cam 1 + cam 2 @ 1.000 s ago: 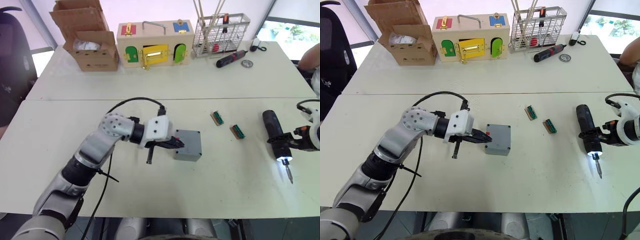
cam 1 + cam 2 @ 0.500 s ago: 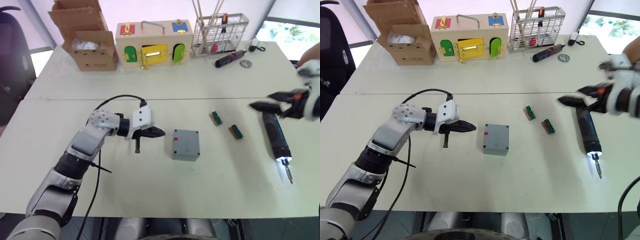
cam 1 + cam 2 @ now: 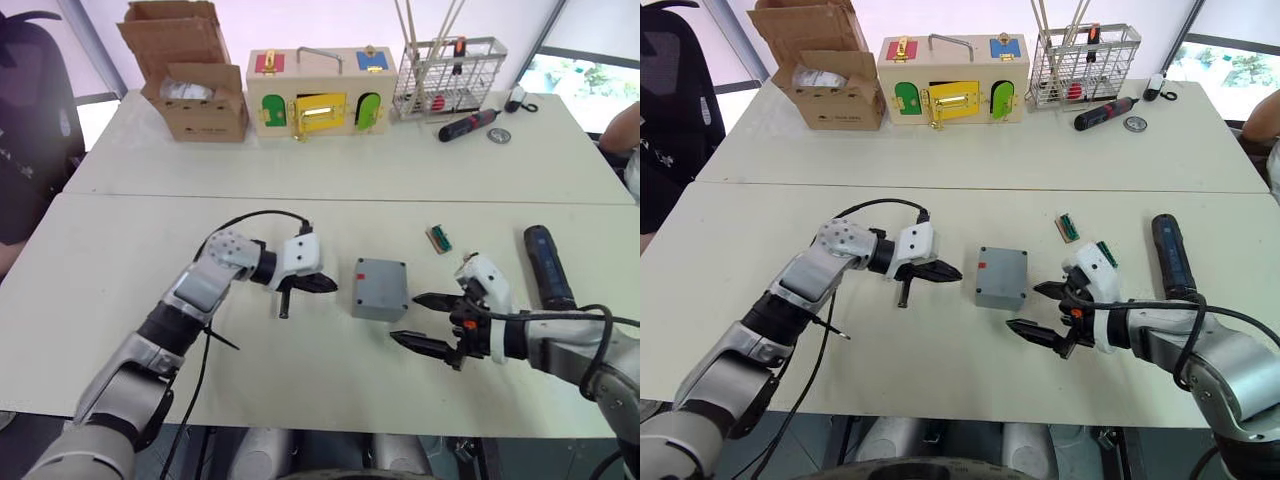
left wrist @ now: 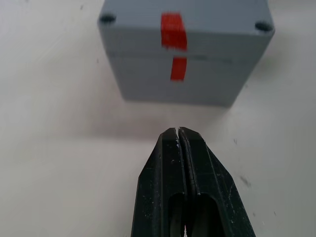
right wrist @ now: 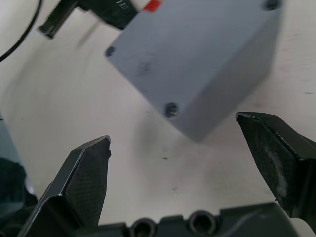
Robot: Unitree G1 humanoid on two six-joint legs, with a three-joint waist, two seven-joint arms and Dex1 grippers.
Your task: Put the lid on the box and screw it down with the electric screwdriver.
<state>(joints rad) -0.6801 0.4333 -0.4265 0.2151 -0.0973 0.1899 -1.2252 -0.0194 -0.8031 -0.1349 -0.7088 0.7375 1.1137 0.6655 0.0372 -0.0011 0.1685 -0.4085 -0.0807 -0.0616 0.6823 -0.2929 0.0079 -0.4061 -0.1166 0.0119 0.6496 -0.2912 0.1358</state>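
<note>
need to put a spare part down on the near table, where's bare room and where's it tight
Bare: the wide near-left stretch of the table, left of the left arm, and the front strip before the box. Tight: around the box, hemmed by the left gripper and right gripper, and right of it near the green connector and the electric screwdriver.

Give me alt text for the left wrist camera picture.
A closed black gripper points at a small grey box with its lid on, a short gap away on a white table. Red marks run down the box's near side.
</note>
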